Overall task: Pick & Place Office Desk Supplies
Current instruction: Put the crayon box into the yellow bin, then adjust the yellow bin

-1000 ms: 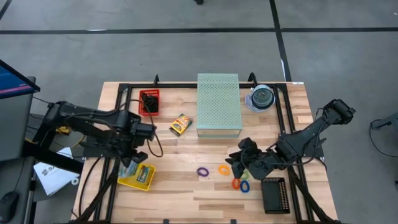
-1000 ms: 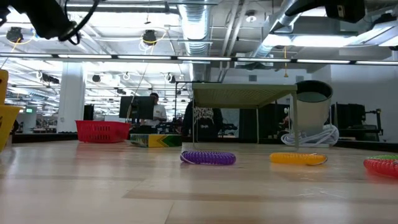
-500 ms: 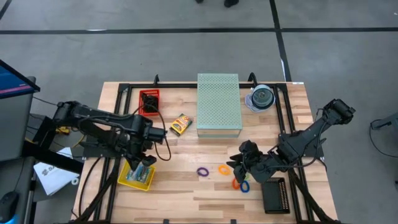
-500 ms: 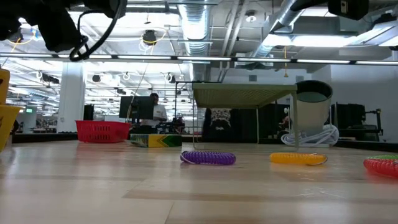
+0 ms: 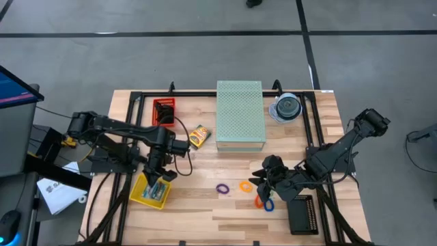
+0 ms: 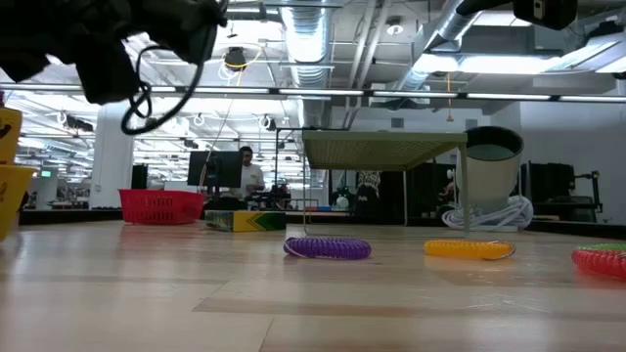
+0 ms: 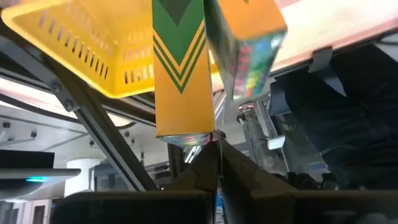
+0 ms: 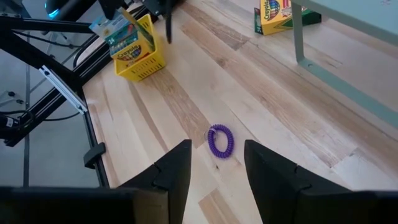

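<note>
A yellow basket near the table's left edge holds a yellow-orange crayon box that stands tilted in it. My left gripper hangs just over the basket's right side, shut, with one box right by its fingertips. Purple, orange, red and blue elastic loops lie flat on the wood. My right gripper hovers open above them, with the purple loop ahead of its fingers. Another crayon box lies by the green box. My left gripper's shut fingers are right at the near end of a crayon box at the yellow basket. I cannot tell whether they touch it.
A large pale green perforated box stands at the far middle, with a clear disc spindle to its right. A red basket sits at the far left and a black basket at the near right. People show in the room beyond.
My left gripper, shut throughout, has gone down and toward the table's right edge, and now hangs over the right side of the yellow basket. The basket and the loops have kept their places.
</note>
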`<action>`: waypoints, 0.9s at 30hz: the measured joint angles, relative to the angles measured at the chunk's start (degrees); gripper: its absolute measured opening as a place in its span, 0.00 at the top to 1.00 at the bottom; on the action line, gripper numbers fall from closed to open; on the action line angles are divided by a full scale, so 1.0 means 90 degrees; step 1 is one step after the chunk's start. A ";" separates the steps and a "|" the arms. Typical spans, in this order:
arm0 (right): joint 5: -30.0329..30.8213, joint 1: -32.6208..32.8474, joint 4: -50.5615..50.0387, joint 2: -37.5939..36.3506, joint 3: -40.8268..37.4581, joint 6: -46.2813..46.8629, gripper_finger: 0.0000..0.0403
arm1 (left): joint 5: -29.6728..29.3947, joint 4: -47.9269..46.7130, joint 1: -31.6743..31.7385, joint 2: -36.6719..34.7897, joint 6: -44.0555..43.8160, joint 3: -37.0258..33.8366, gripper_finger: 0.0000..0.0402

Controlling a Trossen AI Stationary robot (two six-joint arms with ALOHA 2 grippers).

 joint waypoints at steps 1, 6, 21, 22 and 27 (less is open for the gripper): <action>0.0002 0.0004 0.0002 0.0000 0.0000 -0.0002 0.64 | -0.0017 -0.0003 0.0066 0.0042 0.0049 0.0000 1.00; 0.0001 0.0038 0.0002 0.0000 0.0000 -0.0002 0.64 | -0.0017 -0.0056 0.0350 0.0240 0.0471 0.0000 1.00; 0.0148 0.0080 0.0170 0.0000 0.0000 0.0046 0.64 | 0.0145 -0.0330 0.0835 0.0677 0.1602 0.0000 1.00; 0.0148 0.0080 0.0170 0.0000 0.0000 0.0048 0.64 | 0.0150 -0.0333 0.0852 0.0653 0.1629 0.0000 0.99; 0.0170 0.0080 0.0170 0.0000 0.0000 0.0047 0.64 | 0.0171 -0.0341 0.0910 0.0580 0.1668 0.0000 0.90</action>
